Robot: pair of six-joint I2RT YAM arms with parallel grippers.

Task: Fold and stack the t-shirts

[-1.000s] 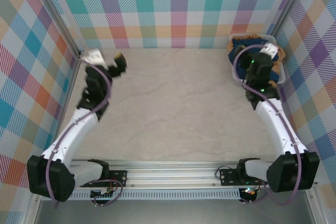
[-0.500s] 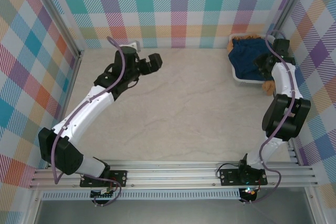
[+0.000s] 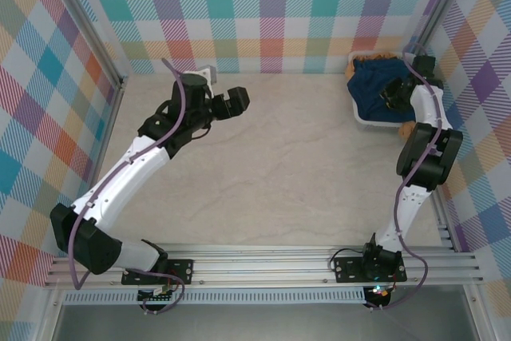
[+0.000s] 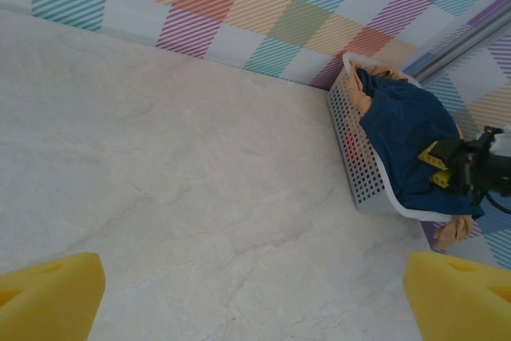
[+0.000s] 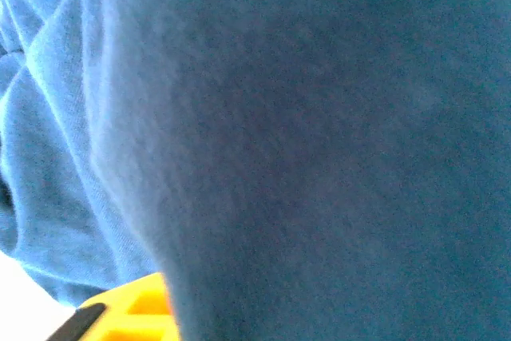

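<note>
Mostly, the pale marble-patterned bench (image 3: 271, 173) lies bare, with a white perforated plastic tub (image 4: 357, 167) in its far right corner. The dark navy blue cloth t-shirt (image 3: 369, 85) lies in the tub, and light tan-orange t-shirts (image 4: 452, 230) peek out at both ends. The right claw (image 3: 391, 92) presses into the navy cloth; apart or together, I cannot tell. The left claw (image 3: 237, 100) hangs over the bench, fingers wide apart.
</note>
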